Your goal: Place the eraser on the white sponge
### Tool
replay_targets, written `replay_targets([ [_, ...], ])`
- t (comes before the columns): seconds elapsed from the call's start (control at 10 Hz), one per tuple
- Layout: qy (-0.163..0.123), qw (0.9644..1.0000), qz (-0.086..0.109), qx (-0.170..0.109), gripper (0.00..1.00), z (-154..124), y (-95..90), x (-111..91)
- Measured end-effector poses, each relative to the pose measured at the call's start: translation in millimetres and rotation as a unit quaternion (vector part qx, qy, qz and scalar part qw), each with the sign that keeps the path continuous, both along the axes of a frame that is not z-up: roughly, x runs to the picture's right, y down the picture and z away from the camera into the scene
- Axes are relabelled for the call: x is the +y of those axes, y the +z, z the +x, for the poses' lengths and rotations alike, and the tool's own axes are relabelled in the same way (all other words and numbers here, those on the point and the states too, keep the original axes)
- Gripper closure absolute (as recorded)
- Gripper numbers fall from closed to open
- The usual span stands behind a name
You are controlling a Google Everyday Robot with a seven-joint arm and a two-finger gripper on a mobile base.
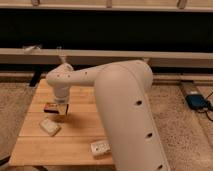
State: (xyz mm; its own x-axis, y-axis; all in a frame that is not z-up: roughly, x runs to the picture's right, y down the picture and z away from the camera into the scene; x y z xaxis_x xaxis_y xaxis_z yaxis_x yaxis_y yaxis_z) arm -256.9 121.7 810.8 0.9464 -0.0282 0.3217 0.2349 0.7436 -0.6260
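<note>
I take the white sponge as my reference; it lies flat on the wooden counter. The end effector hangs low over the boards, just behind the sponge and a touch to its right as the camera sees it. The eraser is a dark little block directly behind the sponge, close to it but not on it, and it is held between the end effector's fingers, above the counter.

I cannot tell from this view how far open the end effector is. It has hold of the eraser and is not only resting beside it.

My reading is that I am in the carry-and-place step, since the eraser has not yet reached the sponge. The next move is a short pull toward the camera until the eraser is centred over the pad. Then I would lower gently and release, so the soft pad does not tip the block off.

A second small whitish object lies well to the right of the sponge, nearer the camera; I must not mistake it for the target.
</note>
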Motion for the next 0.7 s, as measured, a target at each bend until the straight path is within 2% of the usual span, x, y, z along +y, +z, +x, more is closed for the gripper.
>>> replay_targets([
  [0.3,-0.025,0.999,0.002,-0.038,1.0,-27.5,-29.3,19.7],
  [0.7,-0.047,0.9973,-0.01,-0.055,1.0,-43.5,-39.7,43.1],
])
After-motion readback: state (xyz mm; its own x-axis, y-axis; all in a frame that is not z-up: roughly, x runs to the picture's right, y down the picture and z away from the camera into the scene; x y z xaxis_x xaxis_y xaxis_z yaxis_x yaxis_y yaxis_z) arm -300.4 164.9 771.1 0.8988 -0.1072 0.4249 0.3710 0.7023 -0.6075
